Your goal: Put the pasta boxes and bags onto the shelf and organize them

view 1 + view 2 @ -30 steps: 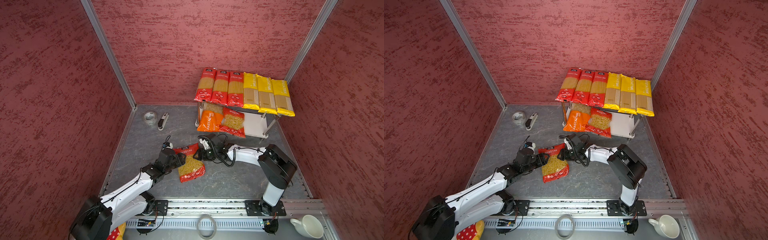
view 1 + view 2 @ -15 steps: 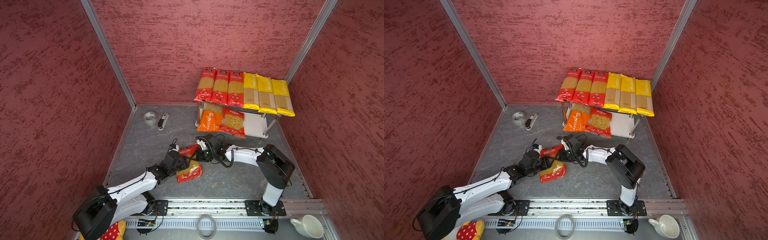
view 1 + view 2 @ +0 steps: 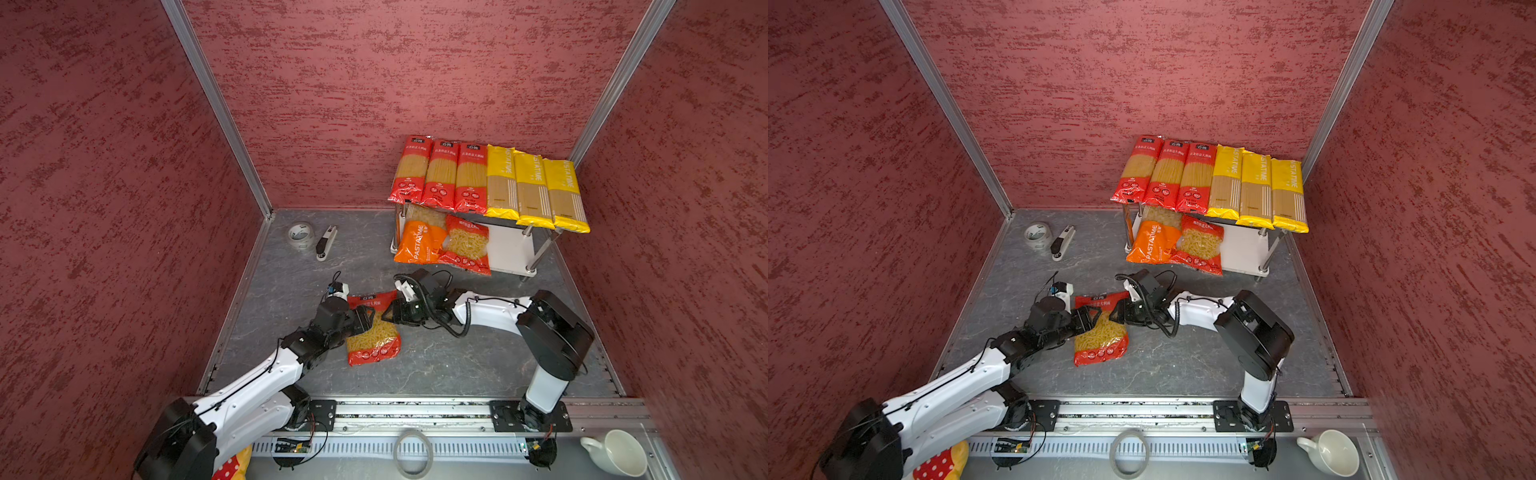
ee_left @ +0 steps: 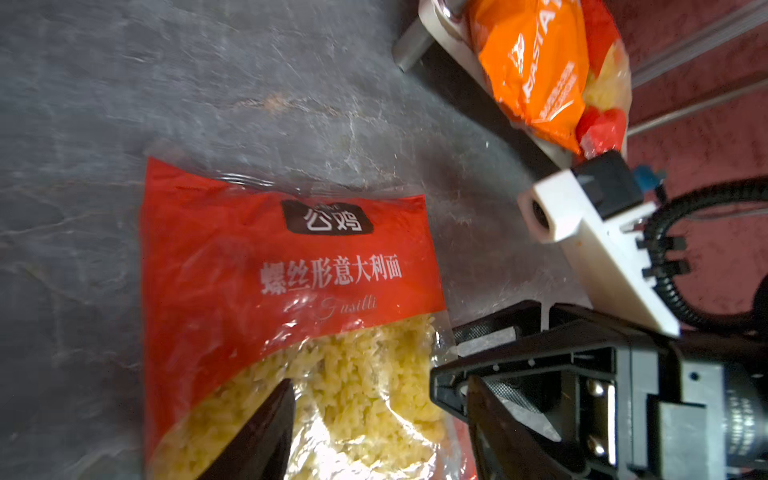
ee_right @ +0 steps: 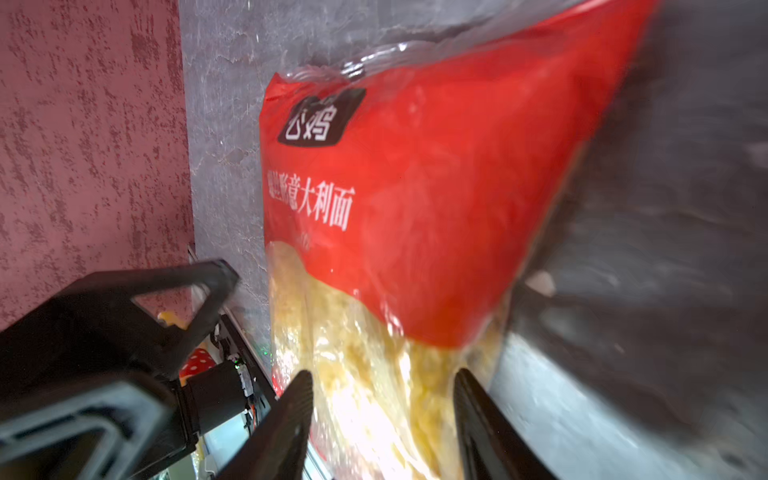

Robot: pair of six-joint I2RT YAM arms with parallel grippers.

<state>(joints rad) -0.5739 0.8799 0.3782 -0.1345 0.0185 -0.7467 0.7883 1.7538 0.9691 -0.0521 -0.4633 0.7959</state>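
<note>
Two claws at one fusilli bag, mid-surface.

The fusilli bag [image 3: 374, 332] lay flat on the surface [image 3: 436, 365], well apart from the shelf [image 3: 509, 253]. The left claw [image 3: 366, 320] sat at the bag's left edge, open, with one finger [image 4: 266, 428] over the pasta and the other also above the bag. The right claw [image 3: 387, 311] faced it from the opposite side, also open, the bag's side between its fingers [image 5: 291, 415]. Neither had the bag off the surface. On the shelf's top tier, three red spaghetti [image 3: 440, 174] lay beside three yellow spaghetti [image 3: 532, 187]. On the lower tier, an orange pack [image 3: 417, 245] and a red bag [image 3: 467, 247] touched side by side at the left end.
</note>
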